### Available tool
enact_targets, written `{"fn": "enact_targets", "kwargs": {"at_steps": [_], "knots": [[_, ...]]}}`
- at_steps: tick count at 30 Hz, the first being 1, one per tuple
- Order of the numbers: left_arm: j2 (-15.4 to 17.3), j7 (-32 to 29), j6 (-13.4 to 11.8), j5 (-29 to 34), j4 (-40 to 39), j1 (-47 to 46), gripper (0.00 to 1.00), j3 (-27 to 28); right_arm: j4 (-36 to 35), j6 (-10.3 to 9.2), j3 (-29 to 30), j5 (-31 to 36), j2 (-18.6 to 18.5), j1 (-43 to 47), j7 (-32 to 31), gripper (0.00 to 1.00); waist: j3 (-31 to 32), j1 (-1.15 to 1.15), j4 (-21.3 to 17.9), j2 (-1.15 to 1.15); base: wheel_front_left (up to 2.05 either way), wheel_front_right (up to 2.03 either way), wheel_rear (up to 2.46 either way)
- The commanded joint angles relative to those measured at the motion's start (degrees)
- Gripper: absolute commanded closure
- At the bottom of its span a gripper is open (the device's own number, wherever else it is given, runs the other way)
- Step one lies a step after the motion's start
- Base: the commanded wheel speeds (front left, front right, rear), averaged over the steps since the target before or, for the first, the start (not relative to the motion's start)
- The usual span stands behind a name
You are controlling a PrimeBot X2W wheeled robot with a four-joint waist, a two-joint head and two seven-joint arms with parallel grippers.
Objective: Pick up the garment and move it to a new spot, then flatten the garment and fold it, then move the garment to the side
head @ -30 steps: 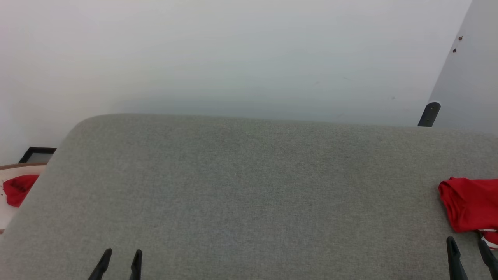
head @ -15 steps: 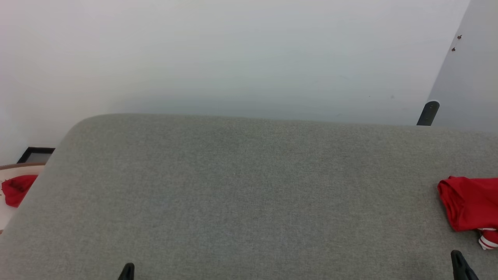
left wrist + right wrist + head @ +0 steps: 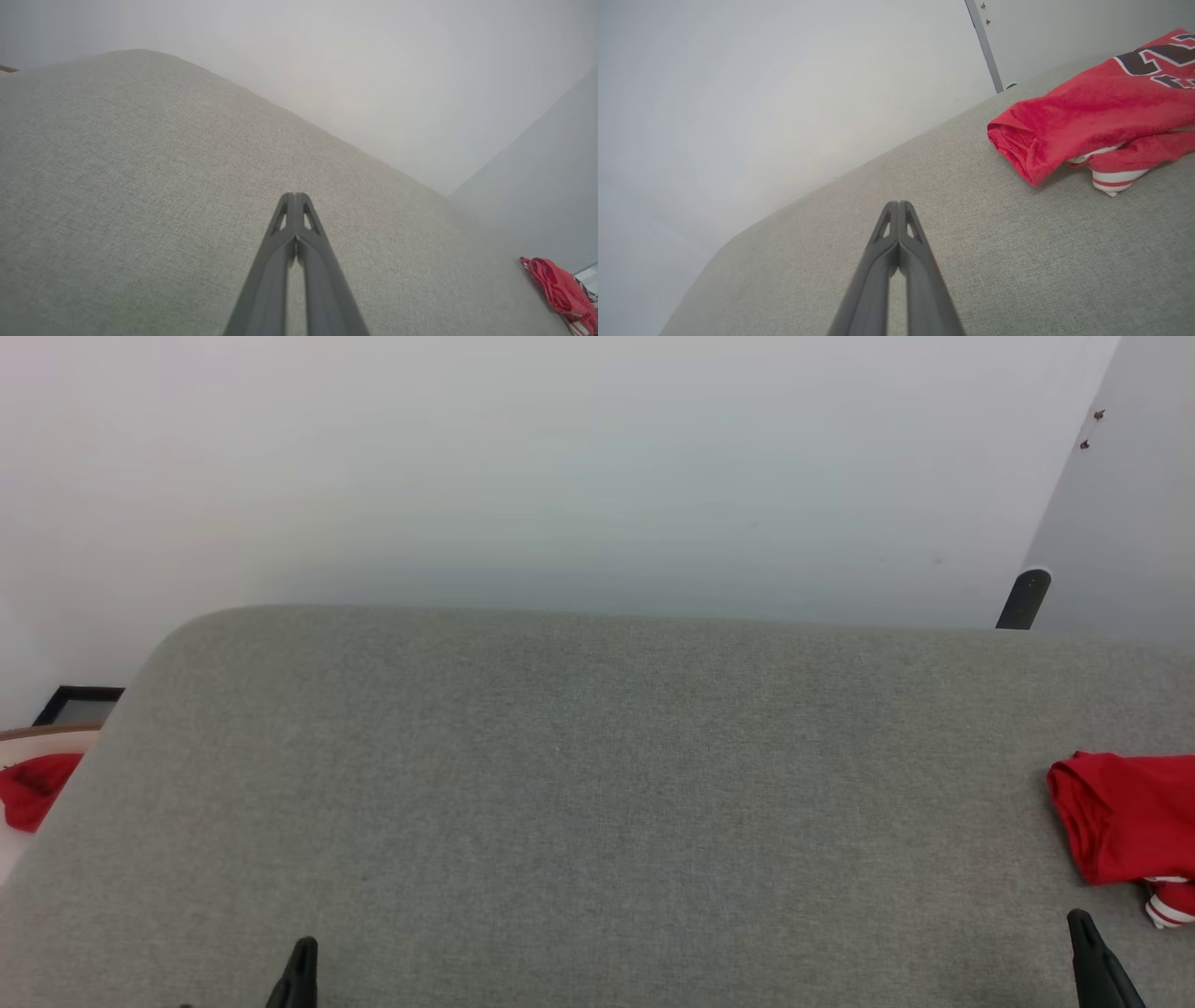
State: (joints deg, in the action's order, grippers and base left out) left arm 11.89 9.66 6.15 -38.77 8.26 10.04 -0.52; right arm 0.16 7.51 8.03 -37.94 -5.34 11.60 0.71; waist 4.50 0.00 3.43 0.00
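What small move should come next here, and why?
Probably open the right gripper and ease it toward the garment: it lies bunched and untouched on the grey cushion, off to that gripper's right, and the gripper is shut on nothing.

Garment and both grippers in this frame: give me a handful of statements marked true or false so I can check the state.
1. The garment lies bunched near the right end of the grey cushion. True.
2. The right gripper is shut on the garment. False: its fingers are pressed together on nothing, apart from the garment.
3. The left gripper has its fingers closed together over bare cushion. True.
4. The garment is spread flat. False: it is crumpled, with only part of its black print showing.
5. A red item lies beyond the cushion's left end. True.
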Motion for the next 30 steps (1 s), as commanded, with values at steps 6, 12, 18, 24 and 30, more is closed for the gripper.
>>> {"fn": "enact_targets", "kwargs": {"at_steps": [6, 12, 18, 24, 30], "knots": [[-0.5, -1.53, 0.4, -5.53, -0.07, -2.78, 1.0, 1.09, 0.67, 0.0, -0.12, -5.68, -0.02, -2.96, -0.7, 1.0, -0.27, 0.0, -0.2, 0.0, 0.0, 0.0, 0.0], [-1.27, -2.85, 0.51, -9.94, 0.44, -4.06, 1.0, 1.65, 1.87, 0.0, -0.24, -10.17, 0.21, -4.36, -1.29, 1.0, -0.54, 0.0, -0.4, 0.0, 0.0, 0.0, 0.0], [-1.99, -4.11, 0.61, -14.06, 0.92, -5.27, 1.0, 2.19, 3.0, 0.0, -0.35, -14.36, 0.42, -5.67, -1.86, 1.0, -0.81, 0.0, -0.59, 0.0, 0.0, 0.0, 0.0], [-2.7, -5.31, 0.68, -17.91, 1.39, -6.39, 1.0, 2.67, 4.05, -0.01, -0.46, -18.26, 0.62, -6.91, -2.38, 1.0, -1.07, 0.0, -0.79, 0.0, 0.0, 0.0, 0.0], [-3.31, -6.43, 0.77, -21.53, 1.84, -7.44, 1.0, 3.14, 5.05, -0.01, -0.57, -21.94, 0.82, -8.07, -2.89, 1.0, -1.34, 0.0, -0.98, 0.0, 0.0, 0.0, 0.0]]}}
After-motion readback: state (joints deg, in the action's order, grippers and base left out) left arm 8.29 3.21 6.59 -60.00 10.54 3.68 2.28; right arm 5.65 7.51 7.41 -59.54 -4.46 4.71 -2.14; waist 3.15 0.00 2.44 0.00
